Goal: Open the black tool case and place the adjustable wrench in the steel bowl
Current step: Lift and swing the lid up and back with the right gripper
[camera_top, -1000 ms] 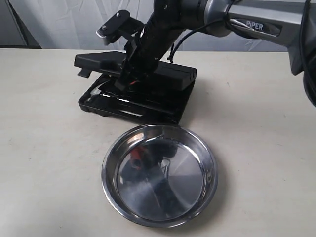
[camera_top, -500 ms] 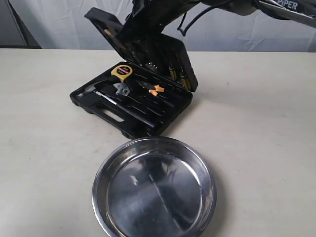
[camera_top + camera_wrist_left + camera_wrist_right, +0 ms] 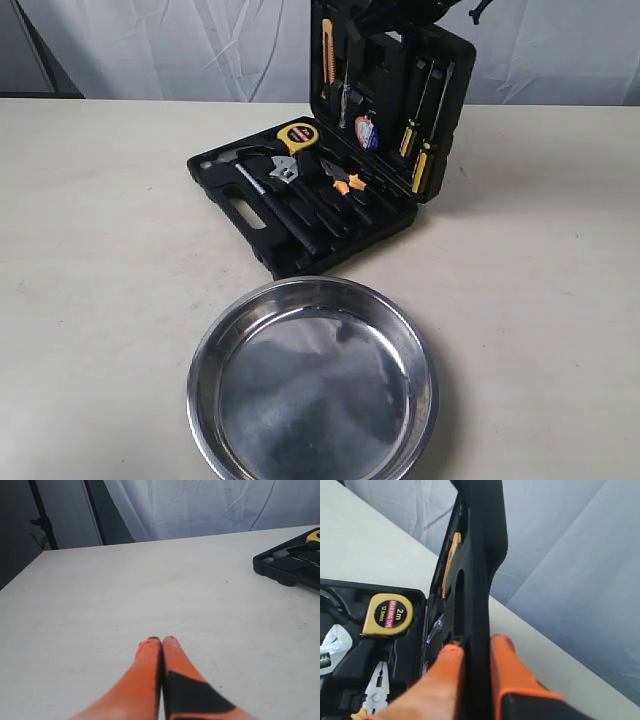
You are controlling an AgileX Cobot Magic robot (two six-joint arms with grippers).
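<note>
The black tool case (image 3: 300,210) lies open on the surface (image 3: 100,250), at 12 o'clock from the steel bowl (image 3: 200,370) in the exterior view. Its lid (image 3: 390,110) stands about upright. The right hand (image 3: 476,642) is clamped on the lid's free edge, one orange finger on each face. The left hand (image 3: 161,641) hangs over bare surface well apart from the case, its fingers pressed together and holding nothing.

The adjustable wrench (image 3: 283,172) rests in the tray between the hammer (image 3: 275,205) and the orange-handled pliers (image 3: 347,182). The yellow tape measure (image 3: 297,135) is just at its 1 o'clock. The bowl is bare inside.

The step in hand looks like finishing the opening. I judge that the lid should be tipped slightly past upright, toward 12 o'clock, so that it stands by its own hinge. The fingers should then part slowly, ready to catch it if it sags. The pinch should not drag sideways, or the light case may skid toward the bowl. After that, a narrow approach onto the wrench's handle would keep clear of the pliers and the hammer.
</note>
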